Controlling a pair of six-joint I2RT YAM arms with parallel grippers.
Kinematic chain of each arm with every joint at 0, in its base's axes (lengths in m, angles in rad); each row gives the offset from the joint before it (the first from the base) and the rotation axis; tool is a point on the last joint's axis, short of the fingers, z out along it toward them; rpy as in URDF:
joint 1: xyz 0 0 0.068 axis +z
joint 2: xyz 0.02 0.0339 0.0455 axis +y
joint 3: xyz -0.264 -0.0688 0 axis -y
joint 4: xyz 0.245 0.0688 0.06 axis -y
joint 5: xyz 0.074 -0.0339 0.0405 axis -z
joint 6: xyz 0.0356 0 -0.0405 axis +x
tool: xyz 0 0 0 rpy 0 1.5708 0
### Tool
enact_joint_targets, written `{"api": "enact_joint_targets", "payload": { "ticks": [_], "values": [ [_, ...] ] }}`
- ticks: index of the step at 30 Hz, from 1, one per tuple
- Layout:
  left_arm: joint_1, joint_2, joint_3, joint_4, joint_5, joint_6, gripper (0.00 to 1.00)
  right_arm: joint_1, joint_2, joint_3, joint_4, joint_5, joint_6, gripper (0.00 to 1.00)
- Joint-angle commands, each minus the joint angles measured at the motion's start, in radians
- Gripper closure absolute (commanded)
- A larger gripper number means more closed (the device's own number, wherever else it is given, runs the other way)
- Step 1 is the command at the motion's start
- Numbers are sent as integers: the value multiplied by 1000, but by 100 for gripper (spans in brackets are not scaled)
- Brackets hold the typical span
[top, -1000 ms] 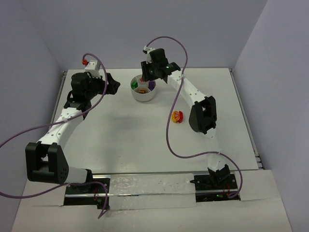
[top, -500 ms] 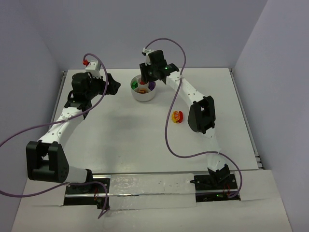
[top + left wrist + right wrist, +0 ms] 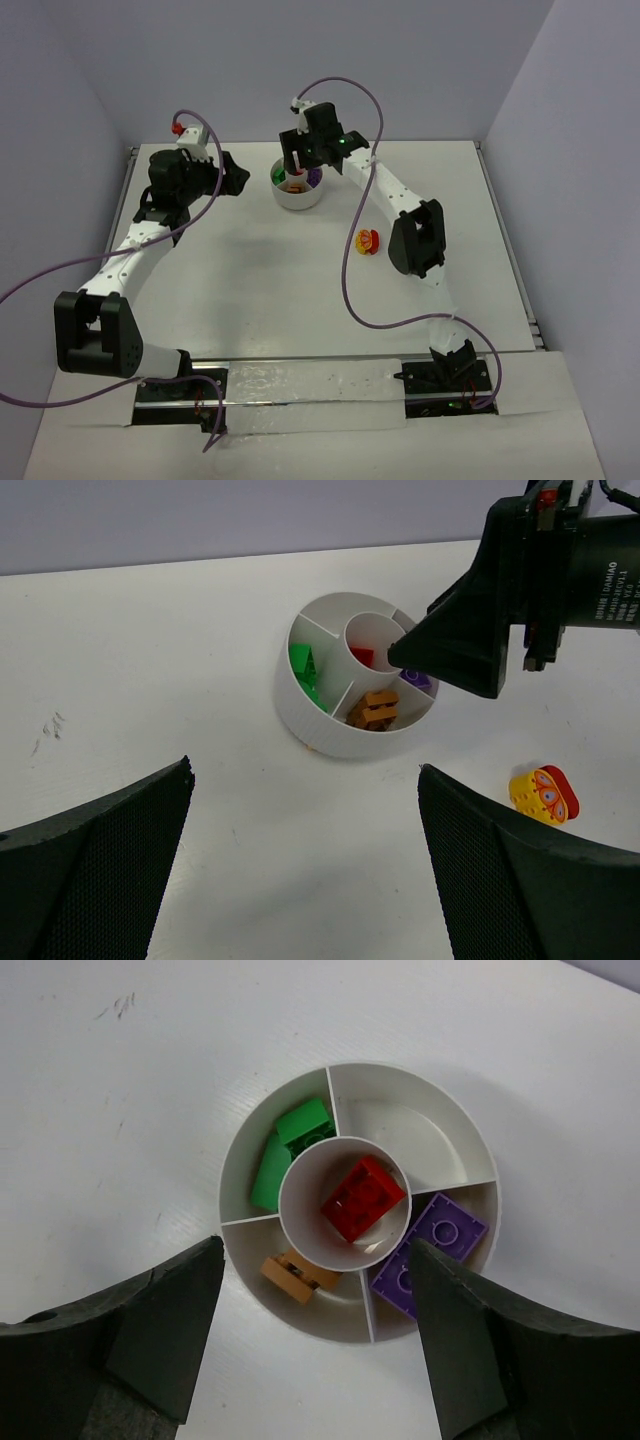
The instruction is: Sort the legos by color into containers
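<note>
Left gripper [image 3: 305,772] and right gripper [image 3: 315,1255] are being held with jaws apart — right over the white bowl [image 3: 410,1120], red lego [image 3: 363,1198] being cradled in its centre well, yellow-and-red lego [image 3: 368,240] lying at the bowl's 4 o'clock.

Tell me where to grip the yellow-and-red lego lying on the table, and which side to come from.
Probably from straight above: the yellow-and-red lego lies low on the table, apart from the white bowl, so its sides are free. Pinch across its two longer sides, at the middle.
</note>
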Motion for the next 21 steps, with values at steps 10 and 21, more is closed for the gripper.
{"api": "enact_joint_targets", "payload": {
  "ticks": [10, 21],
  "values": [
    [5, -109, 23, -91, 132, 141, 1, -125, -613, -524, -99, -116, -247, 19],
    [2, -216, -46, -153, 197, 198, 1, -279, -808, -946, -247, -120, -355, 25]
  ]
}}
